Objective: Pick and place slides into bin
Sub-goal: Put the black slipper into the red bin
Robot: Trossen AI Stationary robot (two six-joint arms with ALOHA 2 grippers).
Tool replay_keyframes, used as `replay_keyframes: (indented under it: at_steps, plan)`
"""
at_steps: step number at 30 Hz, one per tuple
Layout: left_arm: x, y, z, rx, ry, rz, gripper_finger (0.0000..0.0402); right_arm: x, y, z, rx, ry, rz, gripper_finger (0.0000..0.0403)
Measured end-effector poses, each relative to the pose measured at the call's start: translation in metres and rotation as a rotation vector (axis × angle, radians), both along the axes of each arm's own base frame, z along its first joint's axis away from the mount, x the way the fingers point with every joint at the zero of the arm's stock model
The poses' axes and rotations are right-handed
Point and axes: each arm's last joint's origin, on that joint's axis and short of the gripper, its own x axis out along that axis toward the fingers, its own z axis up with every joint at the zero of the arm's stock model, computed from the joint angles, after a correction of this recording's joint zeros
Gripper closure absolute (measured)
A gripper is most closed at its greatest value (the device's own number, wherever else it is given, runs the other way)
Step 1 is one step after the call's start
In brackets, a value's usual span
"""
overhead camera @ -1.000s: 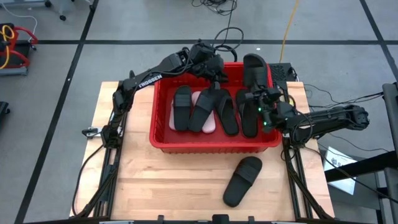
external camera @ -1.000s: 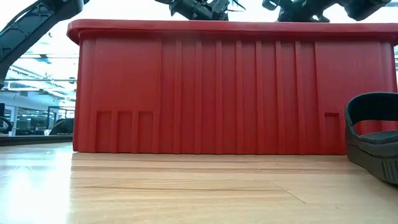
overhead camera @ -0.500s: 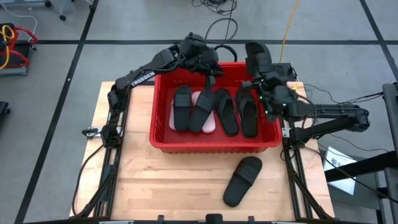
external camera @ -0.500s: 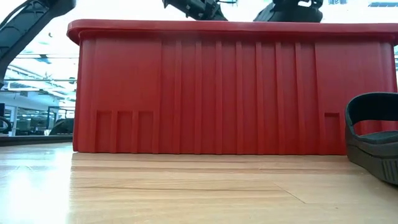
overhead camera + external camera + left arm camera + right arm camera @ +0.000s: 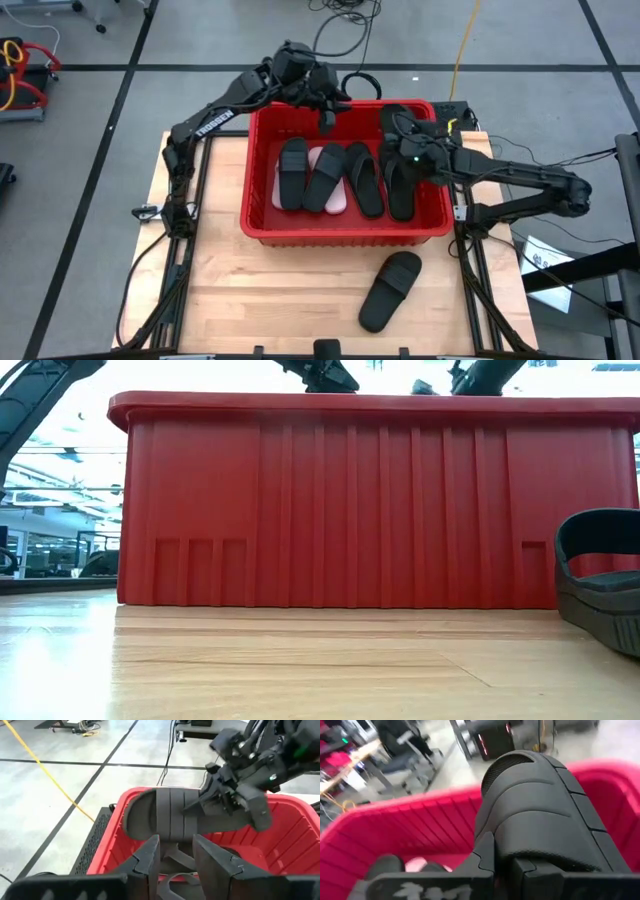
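Note:
The red bin (image 5: 340,236) stands on the wooden table and holds several black slides (image 5: 365,180) and pale pink ones (image 5: 337,198), lying on its floor. My right gripper (image 5: 412,148) is over the bin's far right part, shut on a black slide (image 5: 398,122), which also shows in the left wrist view (image 5: 170,815). My left gripper (image 5: 325,112) is open and empty above the bin's far rim (image 5: 125,800). Another black slide (image 5: 390,290) lies sole down on the table in front of the bin, and also shows in the low view (image 5: 600,575). My right gripper pinches the black slide between its two fingers by the wide strap's rear edge. The fingers lie along the slide, with the strap ahead of them. The slide is lifted clear above the bin.
The bin's front wall (image 5: 330,500) fills the low view. Bare table lies in front of the bin and to its left (image 5: 200,280). Cables run on the floor beyond the table's far edge (image 5: 350,50).
My right gripper has lowered the black slide a little, and it still hangs over the bin. My left gripper has risen a little and shifted toward the far left.

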Motion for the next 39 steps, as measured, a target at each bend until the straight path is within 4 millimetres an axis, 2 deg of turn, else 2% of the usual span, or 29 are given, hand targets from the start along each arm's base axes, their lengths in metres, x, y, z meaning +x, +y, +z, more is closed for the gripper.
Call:
replay_keyframes:
  at_steps: [9, 24, 32, 39]
  plan:
    - [-0.004, 0.005, 0.000, 0.006, 0.008, 0.034, 0.0286, 0.012, -0.011, -0.034, 0.142, 0.000, -0.031, 0.0402]
    - [-0.003, 0.005, 0.000, 0.010, 0.007, 0.032, 0.0286, 0.006, -0.008, -0.078, 0.204, 0.081, -0.077, 0.0399]
    - [-0.003, 0.005, 0.000, 0.035, 0.011, 0.021, 0.0286, 0.001, -0.006, -0.092, 0.237, 0.114, -0.056, 0.0397]
    - [-0.003, 0.005, 0.000, 0.035, 0.010, 0.020, 0.0286, 0.002, -0.007, -0.094, 0.224, 0.127, -0.038, 0.0384]
